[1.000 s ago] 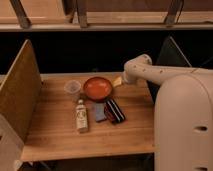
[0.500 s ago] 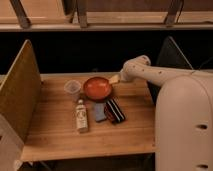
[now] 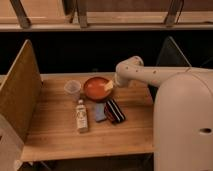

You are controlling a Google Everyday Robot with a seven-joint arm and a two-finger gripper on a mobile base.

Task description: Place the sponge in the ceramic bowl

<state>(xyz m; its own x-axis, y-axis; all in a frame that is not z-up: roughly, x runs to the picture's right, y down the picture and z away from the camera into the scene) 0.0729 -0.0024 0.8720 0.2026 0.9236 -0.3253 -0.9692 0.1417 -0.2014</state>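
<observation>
The blue-grey sponge (image 3: 100,112) lies flat on the wooden table (image 3: 55,136), just in front of the orange-red ceramic bowl (image 3: 93,89). My gripper (image 3: 109,85) reaches in from the right on the white arm (image 3: 150,75). It hovers over the bowl's right rim, behind the sponge and apart from it. It stands open with nothing in it. The bowl's inside looks bare.
A dark black-and-red striped oblong object (image 3: 115,111) lies right of the sponge. A small bottle (image 3: 81,117) stands to the sponge's left, and a clear plastic cup (image 3: 73,89) sits left of the bowl. A tall board (image 3: 20,90) walls the table's left side.
My gripper has moved a little left, from beside the bowl to over its right rim. The sponge and the other things have stayed put.
</observation>
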